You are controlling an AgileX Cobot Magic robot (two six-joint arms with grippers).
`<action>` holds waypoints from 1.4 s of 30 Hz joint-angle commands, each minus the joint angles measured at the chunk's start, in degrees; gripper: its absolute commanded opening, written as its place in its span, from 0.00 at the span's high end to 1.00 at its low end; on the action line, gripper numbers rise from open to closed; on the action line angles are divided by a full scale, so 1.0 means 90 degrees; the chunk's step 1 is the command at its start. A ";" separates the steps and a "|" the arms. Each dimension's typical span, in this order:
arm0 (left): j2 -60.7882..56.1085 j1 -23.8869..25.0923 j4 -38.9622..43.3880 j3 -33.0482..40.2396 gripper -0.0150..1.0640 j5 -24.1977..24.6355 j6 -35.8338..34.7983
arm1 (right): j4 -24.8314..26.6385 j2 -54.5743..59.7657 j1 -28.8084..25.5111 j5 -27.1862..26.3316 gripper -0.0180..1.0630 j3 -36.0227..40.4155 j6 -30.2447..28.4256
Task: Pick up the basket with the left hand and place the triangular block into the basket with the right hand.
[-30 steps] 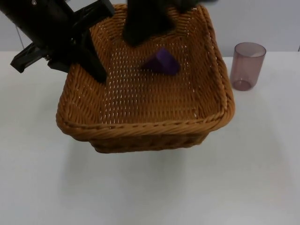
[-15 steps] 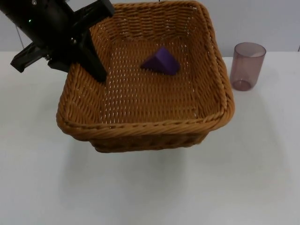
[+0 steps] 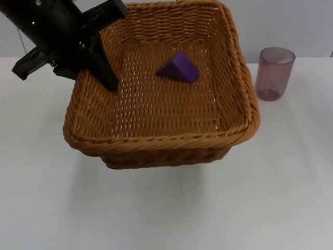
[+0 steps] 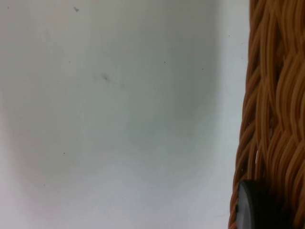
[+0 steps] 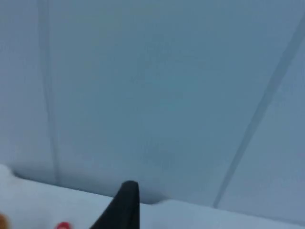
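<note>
Here I am watching my left gripper (image 3: pixel 106 78) clenching the basket (image 3: pixel 161 140) rim above the table (image 3: pixel 166 208); the triangular block (image 3: pixel 179 67) is lying inside, near the middle.

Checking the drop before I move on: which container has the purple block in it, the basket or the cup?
The wicker basket, held by the left gripper, contains the purple triangular block; the translucent cup stands apart.
</note>
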 commanded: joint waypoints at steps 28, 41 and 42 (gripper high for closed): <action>0.0614 -0.0015 -0.0061 -0.0028 0.99 -0.0623 0.0429 | 0.2411 -0.0073 -0.1724 -0.0302 0.01 0.1589 -0.1646; 0.1503 0.0373 -0.0784 -0.0028 0.99 -0.0670 0.1242 | 0.2411 -0.0073 -0.1724 -0.0022 0.01 0.1578 -0.1659; 0.1594 0.0473 -0.1024 -0.0028 0.99 -0.0624 0.1393 | 0.2411 -0.0073 -0.1724 -0.0008 0.01 0.1578 -0.1659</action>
